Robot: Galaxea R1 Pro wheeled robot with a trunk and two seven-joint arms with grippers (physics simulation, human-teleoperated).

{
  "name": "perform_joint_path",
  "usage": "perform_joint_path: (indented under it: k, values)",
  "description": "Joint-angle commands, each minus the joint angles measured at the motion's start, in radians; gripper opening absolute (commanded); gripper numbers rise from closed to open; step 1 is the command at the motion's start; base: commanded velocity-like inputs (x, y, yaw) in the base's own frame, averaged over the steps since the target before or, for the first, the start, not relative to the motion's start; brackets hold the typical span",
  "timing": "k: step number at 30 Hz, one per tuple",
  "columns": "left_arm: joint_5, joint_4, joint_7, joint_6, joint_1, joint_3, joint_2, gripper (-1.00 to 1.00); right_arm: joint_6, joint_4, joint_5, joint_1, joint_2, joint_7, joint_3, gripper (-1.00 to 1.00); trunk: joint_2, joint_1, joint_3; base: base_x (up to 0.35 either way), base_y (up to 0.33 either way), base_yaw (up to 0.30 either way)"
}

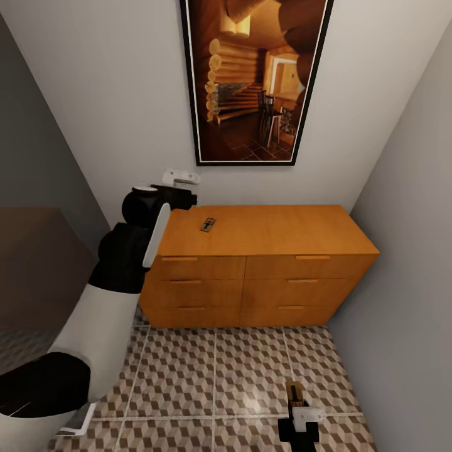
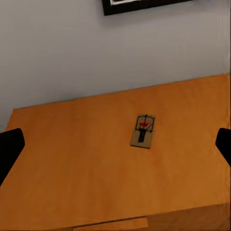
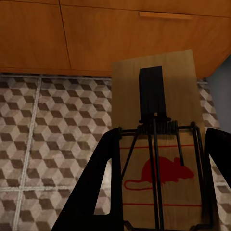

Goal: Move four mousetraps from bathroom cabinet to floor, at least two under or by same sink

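One mousetrap [image 1: 208, 224] lies flat on top of the orange-brown cabinet [image 1: 276, 238], toward its left half. In the left wrist view that mousetrap [image 2: 143, 131] rests ahead of my left gripper [image 2: 115, 147], which hovers open over the cabinet top [image 2: 72, 168], its dark fingertips [image 2: 9, 149] far apart. High over the bathroom floor [image 1: 213, 376], in front of the cabinet's right side, my right gripper [image 1: 295, 402] is shut on a second mousetrap [image 3: 156, 96], whose board juts out past the black fingers [image 3: 96, 183]. The other mousetraps and the sink are out of view.
A large framed picture [image 1: 254, 81] hangs on the white wall above the cabinet. A grey wall [image 1: 414, 220] closes off the right side next to the cabinet's end. A dark brown surface [image 1: 31, 270] stands at the left. The cabinet's drawers [image 1: 201, 267] are closed.
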Motion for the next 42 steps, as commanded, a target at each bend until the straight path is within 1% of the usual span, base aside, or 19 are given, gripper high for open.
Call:
perform_joint_path:
  k: [1,4,8,15,16,18,21,22,24,27,37,42]
  values:
    - [0.003,-0.011,-0.005,0.004,0.0,-0.002,0.003,1.0,-0.002,0.001,-0.005,-0.001,0.0,-0.005,0.009,-1.0,-0.002,0.001,-0.002,0.0,0.0,0.0]
    - [0.002,-0.043,-0.035,0.005,0.003,-0.006,0.014,1.0,-0.002,0.001,-0.005,-0.001,0.0,-0.005,0.009,-1.0,-0.002,0.001,-0.002,0.0,0.0,0.0]
    - [0.003,-0.066,-0.044,0.005,0.009,-0.007,0.02,1.0,-0.002,0.001,-0.005,-0.001,0.0,-0.005,0.009,-1.0,-0.002,0.001,-0.002,0.014,0.0,0.0]
    - [0.004,-0.071,-0.055,0.008,0.022,-0.007,0.023,1.0,-0.002,0.001,-0.004,-0.001,0.0,-0.005,0.01,-1.0,-0.002,0.001,-0.002,0.159,0.0,0.0]
    - [0.004,-0.071,-0.073,0.008,0.027,-0.007,0.025,1.0,-0.002,0.001,-0.004,-0.001,0.0,-0.005,0.01,-1.0,-0.002,0.001,-0.002,0.173,0.0,0.0]
    - [0.004,-0.07,-0.137,0.008,0.036,-0.006,0.037,1.0,-0.002,0.001,-0.004,-0.001,0.0,-0.005,0.009,-1.0,-0.002,0.001,-0.002,0.164,0.0,0.0]
    - [0.001,-0.066,-0.244,0.005,0.041,-0.006,0.072,1.0,-0.002,0.001,-0.003,-0.001,0.0,-0.005,0.009,-1.0,-0.002,0.001,-0.002,0.151,0.0,0.0]
    - [0.001,-0.065,-0.264,0.004,0.041,-0.006,0.082,1.0,-0.002,0.001,-0.003,-0.001,0.0,-0.005,0.009,-1.0,-0.002,0.001,-0.002,0.108,0.0,0.0]
    - [0.001,-0.061,-0.281,0.004,0.042,-0.006,0.092,1.0,-0.002,0.001,-0.003,-0.001,0.0,-0.005,0.009,-1.0,-0.002,0.001,-0.002,0.071,0.0,0.0]
    - [0.001,-0.053,-0.296,0.003,0.057,-0.006,0.101,1.0,-0.002,0.001,-0.004,-0.001,0.0,-0.005,0.009,-1.0,-0.002,0.001,-0.002,0.024,0.0,0.0]
    - [0.001,-0.028,-0.301,0.002,0.085,-0.006,0.105,1.0,-0.002,0.001,-0.004,-0.001,-0.002,-0.007,0.009,-1.0,-0.002,0.001,-0.002,0.003,0.0,0.0]
    - [0.0,-0.012,-0.302,0.001,0.087,-0.006,0.121,1.0,0.001,0.001,-0.004,-0.001,-0.001,-0.009,0.01,-1.0,-0.002,0.001,-0.002,0.0,0.0,0.0]
